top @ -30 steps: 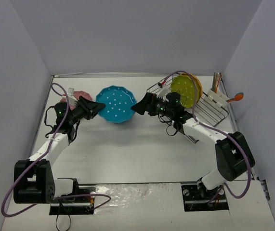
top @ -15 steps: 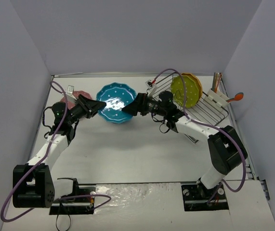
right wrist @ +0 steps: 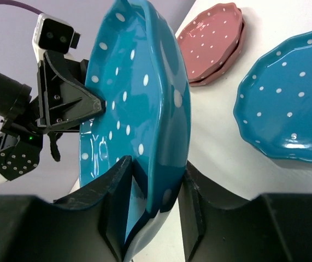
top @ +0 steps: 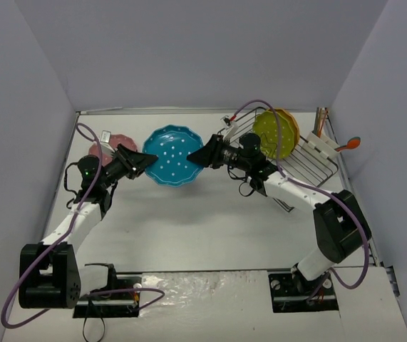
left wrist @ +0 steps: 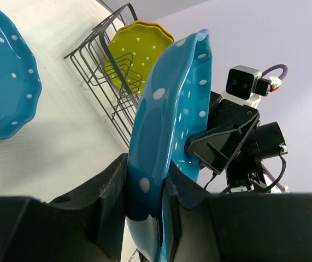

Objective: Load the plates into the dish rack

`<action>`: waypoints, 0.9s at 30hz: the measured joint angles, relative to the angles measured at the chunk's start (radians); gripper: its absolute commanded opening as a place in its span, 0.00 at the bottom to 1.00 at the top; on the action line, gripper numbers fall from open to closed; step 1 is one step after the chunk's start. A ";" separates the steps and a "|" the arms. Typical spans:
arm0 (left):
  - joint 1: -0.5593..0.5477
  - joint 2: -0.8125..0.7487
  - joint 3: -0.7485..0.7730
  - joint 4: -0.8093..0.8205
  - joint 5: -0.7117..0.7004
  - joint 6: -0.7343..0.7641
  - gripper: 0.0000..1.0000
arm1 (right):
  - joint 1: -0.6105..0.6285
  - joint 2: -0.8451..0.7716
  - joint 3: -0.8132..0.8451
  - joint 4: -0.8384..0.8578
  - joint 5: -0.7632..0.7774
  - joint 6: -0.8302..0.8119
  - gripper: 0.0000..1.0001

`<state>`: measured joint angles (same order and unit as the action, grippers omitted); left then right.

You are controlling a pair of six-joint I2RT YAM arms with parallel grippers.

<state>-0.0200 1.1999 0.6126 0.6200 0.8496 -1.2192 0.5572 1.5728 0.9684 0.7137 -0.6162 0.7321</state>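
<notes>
Since the earlier view was taken: the right gripper (top: 197,158) has moved left, away from the rack, and brought its spread jaws in onto the right rim of the held blue plate (top: 172,153).
right gripper: clamped on that rim, one finger on each face, as the right wrist view shows.
left gripper (top: 143,158): pinching the plate's left rim, as before.
table (top: 189,228): white and matte.
walls (top: 189,50): plain pale lavender on three sides.
held blue plate: centre-left of the top view, between the two grippers; glossy teal-blue, scalloped edge, white dots.
second blue plate (right wrist: 287,109): flat on the table, right side of the right wrist view.
pink plates (top: 117,142): stacked, just left of the left gripper.
dish rack (top: 310,167): dark wire, upper right of the top view; a yellow-green plate (top: 273,134) stands upright in it, with an orange plate (top: 294,128) just behind.
</notes>
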 measured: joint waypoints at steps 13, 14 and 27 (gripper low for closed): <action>-0.004 -0.105 0.071 -0.458 -0.113 0.319 0.96 | -0.022 -0.134 0.000 -0.248 0.037 -0.265 0.00; -0.004 -0.117 0.100 -0.525 -0.147 0.361 0.97 | -0.033 -0.151 0.001 -0.279 0.044 -0.297 0.00; 0.001 -0.186 0.366 -1.084 -0.593 0.756 0.97 | -0.215 -0.285 0.222 -0.637 0.303 -0.822 0.00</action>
<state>-0.0193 1.0142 0.9788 -0.4637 0.2571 -0.4628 0.3427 1.2876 1.1901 0.0762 -0.3137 -0.0903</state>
